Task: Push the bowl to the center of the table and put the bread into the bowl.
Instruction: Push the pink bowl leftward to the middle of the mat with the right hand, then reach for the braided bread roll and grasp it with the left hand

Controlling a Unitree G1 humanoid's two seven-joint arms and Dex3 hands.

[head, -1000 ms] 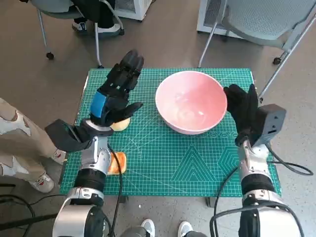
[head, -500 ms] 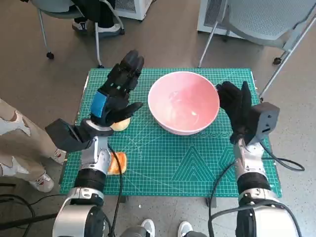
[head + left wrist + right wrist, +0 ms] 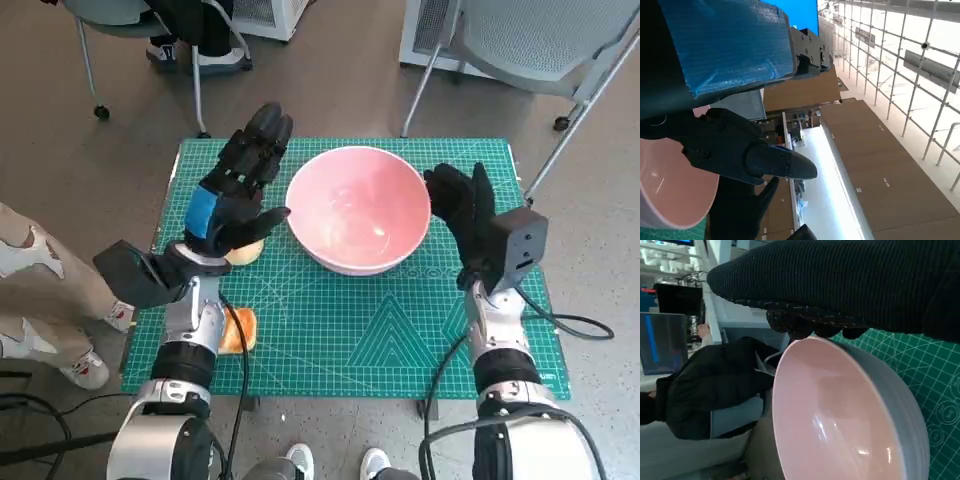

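A pink bowl [image 3: 356,208] stands on the green cutting mat [image 3: 350,320], a little behind the mat's middle. My right hand [image 3: 458,212], gloved in black, presses against the bowl's right side with fingers close together. The bowl's rim and inside [image 3: 830,415] fill the right wrist view. My left hand [image 3: 238,185] is raised over the mat's left part, fingers spread, holding nothing, just left of the bowl. A round bread roll [image 3: 245,251] peeks out under that hand. A toast slice [image 3: 237,331] lies near the mat's front left edge. The bowl's edge [image 3: 670,195] shows beside the left hand's fingers [image 3: 740,155].
The mat covers the small table. A person's leg [image 3: 30,290] and shoe are at the left. Chairs stand behind the table, one at the back left [image 3: 150,30] and one at the back right [image 3: 540,40]. A cable [image 3: 570,325] loops off the right forearm.
My right hand has slid the bowl leftward, toward the mat's middle, and moved with it. The left hand and the bread have stayed put.
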